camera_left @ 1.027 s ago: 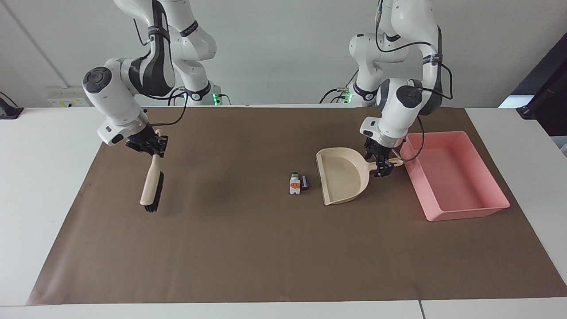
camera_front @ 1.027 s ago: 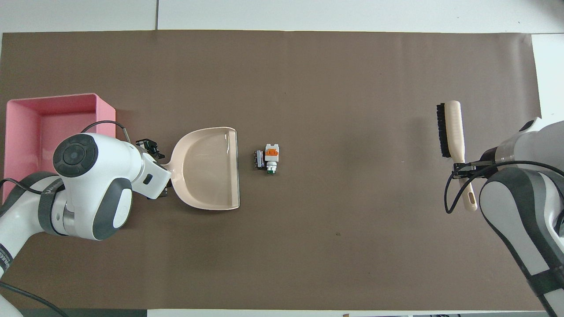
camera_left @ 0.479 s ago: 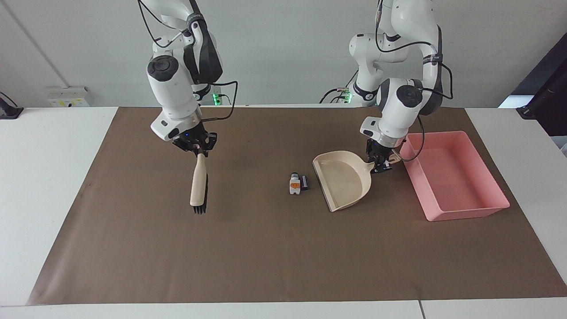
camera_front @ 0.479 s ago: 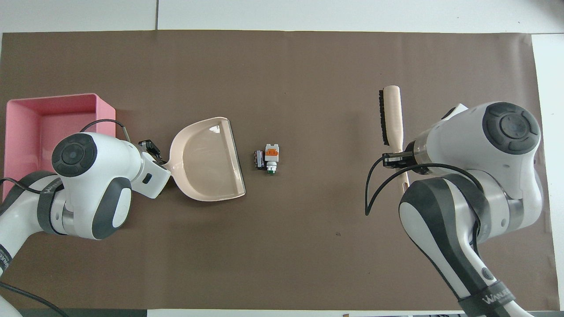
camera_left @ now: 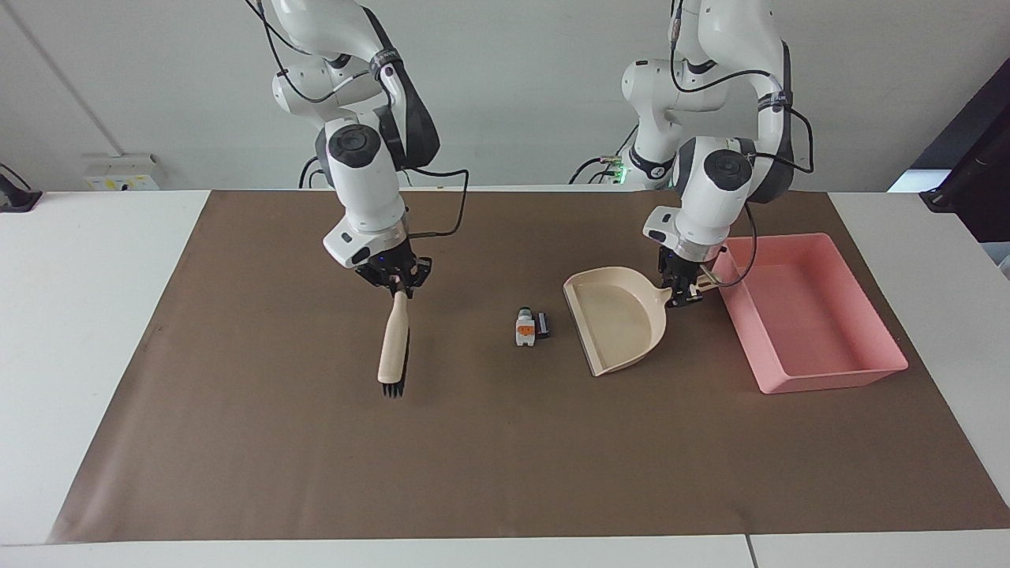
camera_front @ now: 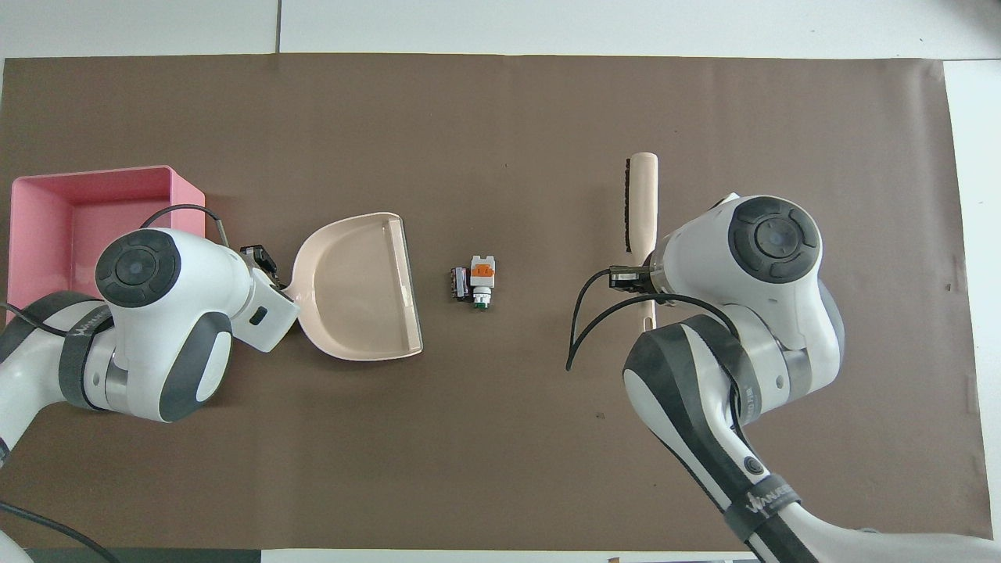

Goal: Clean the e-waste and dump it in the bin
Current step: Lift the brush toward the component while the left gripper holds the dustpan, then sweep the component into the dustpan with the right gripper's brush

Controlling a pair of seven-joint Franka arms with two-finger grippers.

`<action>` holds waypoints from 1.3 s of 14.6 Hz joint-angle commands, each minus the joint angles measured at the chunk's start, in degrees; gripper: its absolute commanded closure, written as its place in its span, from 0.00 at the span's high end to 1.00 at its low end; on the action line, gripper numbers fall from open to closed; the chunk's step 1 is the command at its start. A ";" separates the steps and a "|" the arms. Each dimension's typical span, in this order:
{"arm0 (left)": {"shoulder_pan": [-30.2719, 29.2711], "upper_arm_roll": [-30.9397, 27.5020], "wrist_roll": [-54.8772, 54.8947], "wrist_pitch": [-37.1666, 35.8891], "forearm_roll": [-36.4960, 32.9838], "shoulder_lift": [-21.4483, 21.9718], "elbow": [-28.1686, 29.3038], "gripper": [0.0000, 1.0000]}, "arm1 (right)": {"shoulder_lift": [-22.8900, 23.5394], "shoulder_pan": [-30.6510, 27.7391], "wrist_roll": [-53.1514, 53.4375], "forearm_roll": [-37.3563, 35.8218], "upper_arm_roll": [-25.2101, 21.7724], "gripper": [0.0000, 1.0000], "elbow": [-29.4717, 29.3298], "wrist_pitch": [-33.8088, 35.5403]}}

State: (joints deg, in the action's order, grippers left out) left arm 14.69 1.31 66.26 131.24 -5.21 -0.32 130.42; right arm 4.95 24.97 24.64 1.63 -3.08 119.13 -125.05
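Over the brown mat point(camera_left: 473, 457), toward the right arm's end of the desk point(camera_left: 87, 300), the right end effector point(camera_left: 397, 283) is closed on the handle of a beige brush point(camera_left: 393, 344), which is held roughly level with the black bristles along one side. Toward the left arm's end, the left end effector point(camera_left: 678, 292) is clamped on the short handle of the beige dustpan point(camera_left: 615, 319); in the overhead view the pan point(camera_front: 360, 289) has its wide open mouth turned toward the middle of the mat. Between brush and dustpan lies the e-waste: a white piece with an orange patch point(camera_left: 525, 327) and, touching or just beside it on the dustpan's side, a small black block point(camera_left: 543, 324). Both pieces rest on the mat just outside the pan's mouth, apart from its lip, and well apart from the brush. The overhead view shows the same pair, the white piece point(camera_front: 482, 275) and the black block point(camera_front: 459, 283). Past the dustpan's handle, at the left arm's end of the mat, sits the pink bin point(camera_left: 872, 367), a shallow tray with sloped walls, resting flat with nothing visible inside it.
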 commanded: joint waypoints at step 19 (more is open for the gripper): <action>6.14 -0.17 -0.08 -1.33 -5.07 -2.49 -1.66 0.00 | 12.80 15.81 -4.06 13.02 5.54 0.00 -9.71 0.00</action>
State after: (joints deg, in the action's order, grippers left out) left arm 19.88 1.55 66.33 130.97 -9.47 -2.78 128.45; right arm 17.54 41.03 25.35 9.15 1.80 108.96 -122.32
